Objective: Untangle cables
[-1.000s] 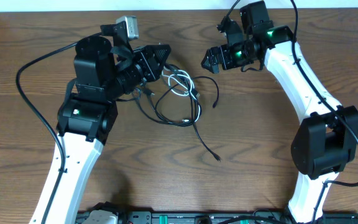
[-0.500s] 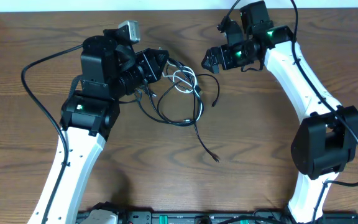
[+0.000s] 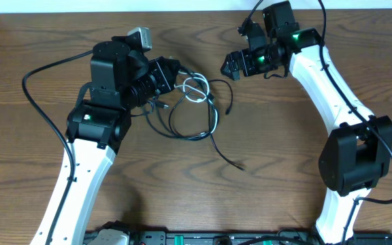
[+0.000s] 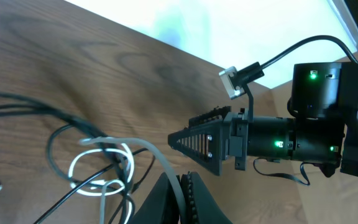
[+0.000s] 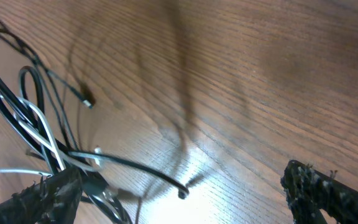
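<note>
A loose tangle of thin black cables [image 3: 196,122] lies at the table's middle, with a short white cable [image 3: 194,90] looped in its top. One black end [image 3: 240,167] trails to the lower right. My left gripper [image 3: 175,69] is shut on the white cable [image 4: 117,163] at the tangle's upper left; the cable runs between its jaws [image 4: 183,186]. My right gripper [image 3: 230,67] is open and empty just right of the tangle. Its fingers [image 5: 185,198] stand wide apart above a black cable end [image 5: 182,193].
Thick black cords run from the arm bases, one curving at the far left [image 3: 36,116]. The right arm [image 4: 291,140] shows in the left wrist view. A pale wall edge [image 3: 182,5] bounds the table at the back.
My left gripper has moved down and a little left with the white cable, dragging the tangle that way. The trailing black end shifted. The right arm has not moved.
</note>
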Motion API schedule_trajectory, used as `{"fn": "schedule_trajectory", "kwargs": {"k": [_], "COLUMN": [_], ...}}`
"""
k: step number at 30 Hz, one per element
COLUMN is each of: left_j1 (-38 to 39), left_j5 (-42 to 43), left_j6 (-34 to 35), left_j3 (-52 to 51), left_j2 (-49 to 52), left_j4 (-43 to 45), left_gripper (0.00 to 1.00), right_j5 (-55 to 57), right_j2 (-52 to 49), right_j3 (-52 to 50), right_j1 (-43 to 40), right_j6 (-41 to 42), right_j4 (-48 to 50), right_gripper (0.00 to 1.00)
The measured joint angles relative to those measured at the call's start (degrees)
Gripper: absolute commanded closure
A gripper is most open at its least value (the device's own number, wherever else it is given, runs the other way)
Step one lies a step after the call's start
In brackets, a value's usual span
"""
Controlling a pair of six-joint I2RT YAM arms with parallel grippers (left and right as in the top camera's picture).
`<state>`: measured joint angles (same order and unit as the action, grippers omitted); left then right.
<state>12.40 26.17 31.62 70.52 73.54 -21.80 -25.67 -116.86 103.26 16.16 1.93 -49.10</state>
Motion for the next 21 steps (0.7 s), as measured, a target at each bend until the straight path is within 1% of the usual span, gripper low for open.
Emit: {"fn": "schedule_trajectory", "kwargs": {"k": [7,21], "left_j1": [-1.4,-1.53], "left_j5": [-0.98,-1.07], "left_j6": [-1.66,-1.92], "left_j3": [0.0,0.0], "left_j2": [0.09,0.42], "left_j4": [0.0,-0.92], "left_gripper": [0.92,0.93], "right_j5": [0.0,0.0], "right_j2": [0.0,0.0], "right_j3": [0.0,0.0], "right_j1": [0.0,0.0], "right_j6": [0.0,0.0], "right_j4": [0.0,0.0], "right_gripper": [0.01,0.01]}}
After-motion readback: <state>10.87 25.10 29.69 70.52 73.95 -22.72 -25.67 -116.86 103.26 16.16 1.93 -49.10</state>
